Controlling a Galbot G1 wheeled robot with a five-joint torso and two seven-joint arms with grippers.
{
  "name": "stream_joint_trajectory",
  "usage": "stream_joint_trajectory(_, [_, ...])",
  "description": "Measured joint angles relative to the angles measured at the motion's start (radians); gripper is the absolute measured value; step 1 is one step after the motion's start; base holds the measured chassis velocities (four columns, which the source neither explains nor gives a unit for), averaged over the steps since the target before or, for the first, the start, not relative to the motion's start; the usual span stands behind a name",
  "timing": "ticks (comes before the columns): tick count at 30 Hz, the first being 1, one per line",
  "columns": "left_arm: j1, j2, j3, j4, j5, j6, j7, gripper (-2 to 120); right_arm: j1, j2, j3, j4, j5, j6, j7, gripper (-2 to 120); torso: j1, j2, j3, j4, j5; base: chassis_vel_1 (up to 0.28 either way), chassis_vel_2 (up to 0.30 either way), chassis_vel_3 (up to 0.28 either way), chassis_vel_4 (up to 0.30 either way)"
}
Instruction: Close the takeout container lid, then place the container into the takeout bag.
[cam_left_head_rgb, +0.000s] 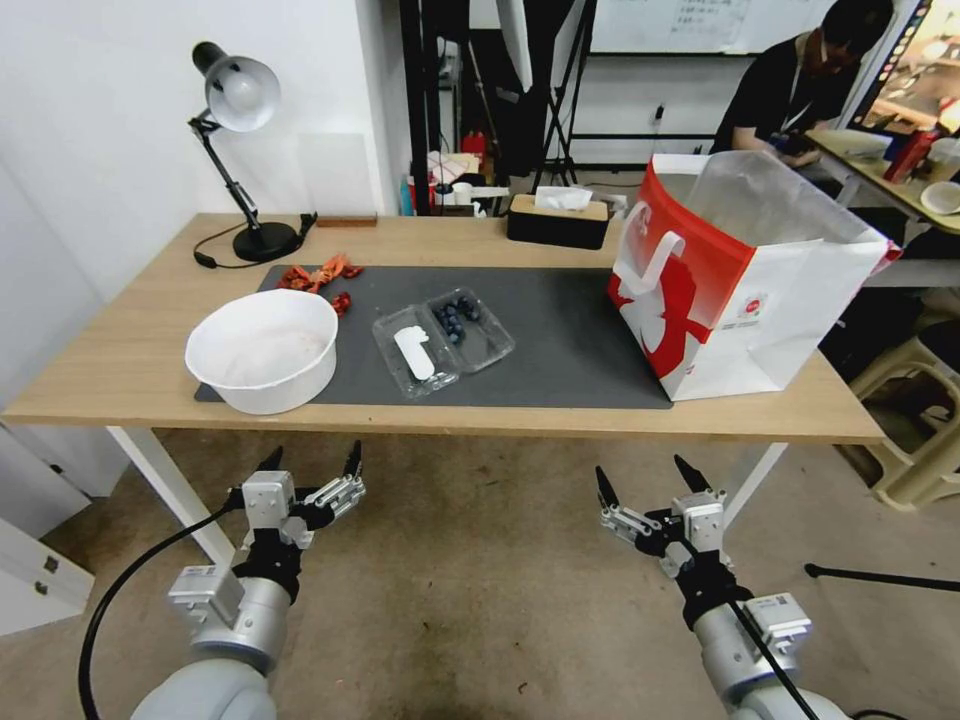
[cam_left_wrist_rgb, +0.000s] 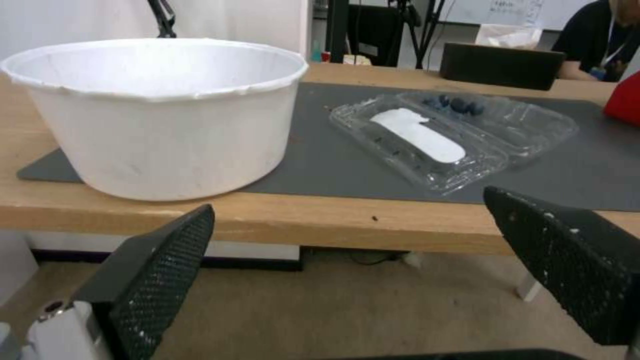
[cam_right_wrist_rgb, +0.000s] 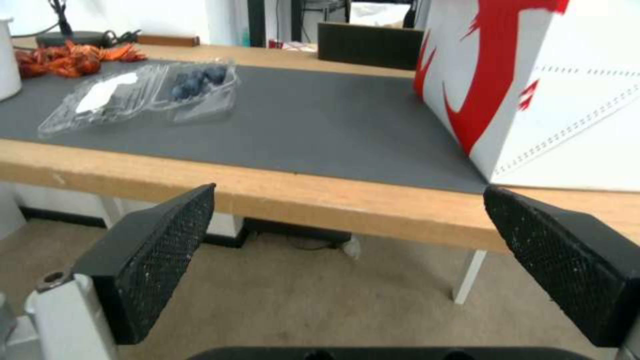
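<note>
The takeout container (cam_left_head_rgb: 472, 322) lies open and flat on the dark mat, with blueberries (cam_left_head_rgb: 452, 320) in its right half. Its lid (cam_left_head_rgb: 415, 352), carrying a white oblong label, is folded out toward the left; both halves appear as container (cam_left_wrist_rgb: 513, 122) and lid (cam_left_wrist_rgb: 417, 142) in the left wrist view, and as container (cam_right_wrist_rgb: 200, 85) in the right wrist view. The red-and-white takeout bag (cam_left_head_rgb: 740, 290) stands open at the table's right end. My left gripper (cam_left_head_rgb: 312, 462) and right gripper (cam_left_head_rgb: 645, 475) hang open below the table's front edge, both empty.
A big white bowl (cam_left_head_rgb: 265, 350) sits on the mat's left end, with red crayfish (cam_left_head_rgb: 320, 275) behind it. A desk lamp (cam_left_head_rgb: 240, 150) and black tissue box (cam_left_head_rgb: 557, 220) stand along the back. The wooden table's front edge (cam_left_head_rgb: 450, 415) lies between grippers and mat.
</note>
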Motion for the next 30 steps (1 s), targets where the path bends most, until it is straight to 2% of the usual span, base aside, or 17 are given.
stream_joint_trajectory(9, [0.005, 0.005, -0.008, 0.019, 0.004, -0.014, 0.016, 100, 0.042, -0.038, 0.0, -0.026, 0.05, 0.015, -0.016, 100, 0.0, 0.0, 0.0, -0.0002, 0.0002, 0.0, 0.0, 0.0, 0.0])
stream_joint_trajectory(12, [0.009, 0.005, -0.014, 0.025, 0.008, -0.021, 0.019, 100, 0.106, -0.083, -0.009, -0.051, 0.097, -0.002, -0.024, 100, 0.0, 0.0, 0.0, -0.0001, 0.0003, 0.0, 0.0, 0.0, 0.0])
stream_joint_trajectory(14, [0.016, 0.0, -0.016, 0.024, 0.012, -0.024, 0.02, 100, 0.184, -0.146, -0.025, -0.09, 0.159, -0.017, -0.025, 100, 0.0, 0.0, 0.0, -0.0003, 0.0003, 0.0, 0.0, 0.0, 0.0])
stream_joint_trajectory(16, [0.017, -0.001, -0.016, 0.022, 0.013, -0.024, 0.021, 100, 0.199, -0.158, -0.029, -0.099, 0.169, -0.019, -0.025, 100, 0.0, 0.0, 0.0, 0.0, 0.0002, 0.0, 0.0, 0.0, 0.0])
stream_joint_trajectory(20, [0.034, -0.028, -0.02, 0.008, 0.03, -0.031, 0.021, 100, 0.374, -0.283, -0.091, -0.208, 0.283, -0.039, -0.012, 100, 0.0, 0.0, 0.0, -0.0002, 0.0003, 0.0, 0.0, 0.0, 0.0])
stream_joint_trajectory(21, [0.034, -0.028, -0.02, 0.008, 0.03, -0.031, 0.021, 100, 0.374, -0.283, -0.091, -0.208, 0.283, -0.039, -0.012, 100, 0.0, 0.0, 0.0, -0.0002, 0.0003, 0.0, 0.0, 0.0, 0.0])
stream_joint_trajectory(24, [0.043, -0.045, -0.025, 0.009, 0.047, -0.043, 0.022, 100, 0.535, -0.349, -0.172, -0.296, 0.358, -0.074, 0.016, 100, 0.0, 0.0, 0.0, -0.0001, 0.0003, 0.0, 0.0, 0.0, 0.0])
stream_joint_trajectory(25, [0.043, -0.045, -0.025, 0.009, 0.047, -0.043, 0.022, 100, 0.535, -0.349, -0.172, -0.296, 0.358, -0.074, 0.016, 100, 0.0, 0.0, 0.0, -0.0001, 0.0003, 0.0, 0.0, 0.0, 0.0])
stream_joint_trajectory(29, [0.042, -0.06, -0.034, 0.016, 0.053, -0.049, 0.022, 100, 0.733, -0.381, -0.302, -0.397, 0.412, -0.151, 0.062, 100, 0.0, 0.0, 0.0, 0.0003, 0.0001, 0.0, 0.0, 0.0, 0.0])
stream_joint_trajectory(30, [0.042, -0.06, -0.034, 0.016, 0.053, -0.049, 0.022, 100, 0.733, -0.381, -0.302, -0.397, 0.412, -0.151, 0.062, 100, 0.0, 0.0, 0.0, 0.0003, 0.0001, 0.0, 0.0, 0.0, 0.0])
